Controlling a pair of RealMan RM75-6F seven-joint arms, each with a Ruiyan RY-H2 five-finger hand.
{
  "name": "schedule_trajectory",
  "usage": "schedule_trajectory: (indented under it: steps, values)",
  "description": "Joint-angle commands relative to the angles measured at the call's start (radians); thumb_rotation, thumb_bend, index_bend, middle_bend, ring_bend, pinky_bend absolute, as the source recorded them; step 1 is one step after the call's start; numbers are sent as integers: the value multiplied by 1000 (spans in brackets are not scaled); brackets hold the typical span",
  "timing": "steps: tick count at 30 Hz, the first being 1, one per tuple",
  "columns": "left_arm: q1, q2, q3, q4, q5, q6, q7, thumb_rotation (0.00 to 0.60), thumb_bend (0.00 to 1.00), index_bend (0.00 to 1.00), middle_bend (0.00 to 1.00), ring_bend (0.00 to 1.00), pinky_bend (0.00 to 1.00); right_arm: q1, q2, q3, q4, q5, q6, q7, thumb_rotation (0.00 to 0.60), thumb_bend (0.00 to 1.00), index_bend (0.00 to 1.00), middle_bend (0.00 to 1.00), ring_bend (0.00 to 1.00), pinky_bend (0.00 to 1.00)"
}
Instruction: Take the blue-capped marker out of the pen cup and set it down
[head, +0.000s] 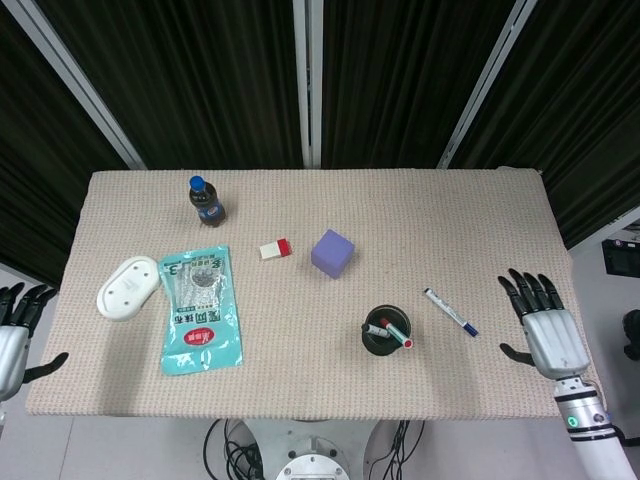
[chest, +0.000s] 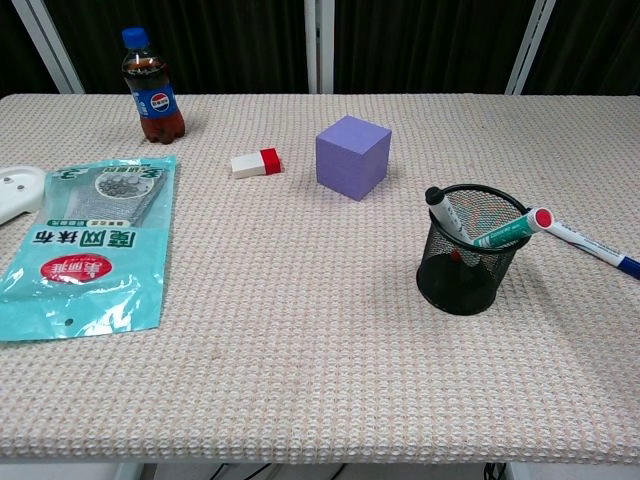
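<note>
Now blue-capped marker (head: 451, 311) flat beside pen cup (head: 388, 335).

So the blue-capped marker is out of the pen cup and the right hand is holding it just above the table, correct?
Not quite. The blue-capped marker is out of the pen cup, but the right hand is not holding it. The head view shows the marker lying on the table beside the cup, with the hand open and apart from it at the table's right edge.
</note>
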Motion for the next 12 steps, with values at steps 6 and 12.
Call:
schedule_trajectory:
  steps: [6,12]
  values:
    - [-1,-5,1,2,15,8,-2,600,116,149,109,25,69,-83,91,11,-17,62,77,57,600,5,0,0,0,0]
    - [-9,8,-5,1,-5,-13,-11,600,116,149,109,24,69,-91,80,38,-28,67,102,56,600,6,0,0,0,0]
